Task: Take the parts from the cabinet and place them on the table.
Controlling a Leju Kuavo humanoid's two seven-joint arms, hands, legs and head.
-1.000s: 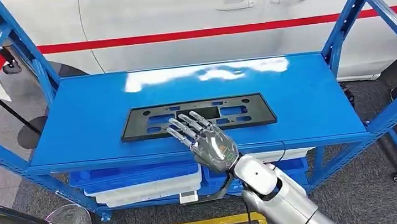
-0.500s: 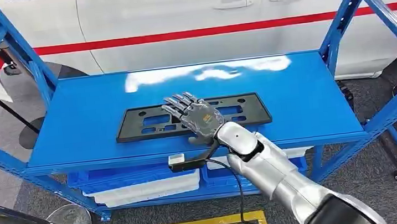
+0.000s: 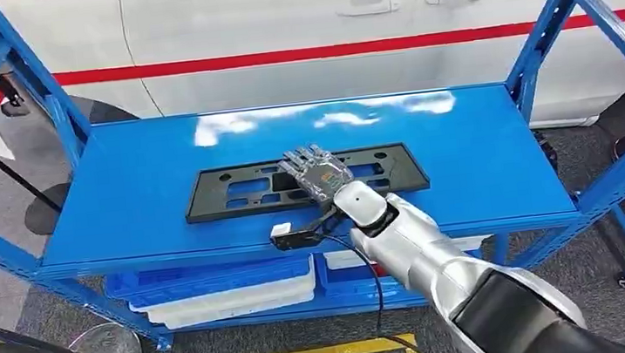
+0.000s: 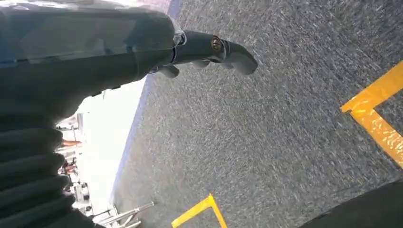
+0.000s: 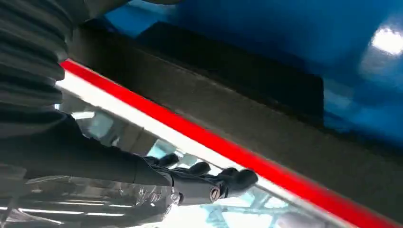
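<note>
The black plate (image 3: 305,181), a long flat part with rectangular cut-outs, lies flat on the top shelf (image 3: 481,141) of the blue rack (image 3: 12,63), near the shelf's front edge and roughly midway along it. The right robot hand (image 3: 319,174) reaches in from the front and is over the middle of the plate, palm down, fingers extended toward the rear of the shelf. Whether the fingers touch the plate or only hover above it cannot be told from the head view, and the right wrist view is too close and turned to settle it; no grip on the plate is evident, and the fingers appear spread with nothing between them. Judgement: the palm-down approach over the centre suits a thin, flat part with little edge to seize, so the hand will probably need to press and slide it toward the shelf's front edge, or hook a cut-out, before lifting. Risk: a flat plate may skid on the smooth painted shelf. The left robot hand (image 4: 209,50) hangs above the grey floor (image 4: 285,133), holding nothing, fingers loosely extended. White and blue bins (image 3: 215,287) sit below the shelf. The task is at its pickup stage; nothing has been lifted.
</note>
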